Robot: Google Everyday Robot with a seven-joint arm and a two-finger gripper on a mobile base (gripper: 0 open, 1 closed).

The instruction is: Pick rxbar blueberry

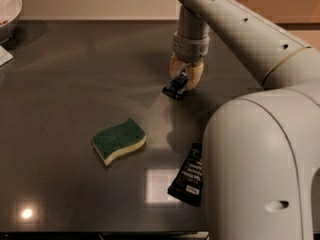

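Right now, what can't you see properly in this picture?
Camera view:
rxbar blueberry: one end hidden under the claw, which sits right over it.
Black wrapper: right edge behind the robot's arm; lettering too small.
Bowl: cut off by the top-left corner.

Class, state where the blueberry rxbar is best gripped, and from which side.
Grip the rxbar blueberry across its narrow width, from above: it is small and flat, so its long edges suit a pinch. The gripper is at its right end.
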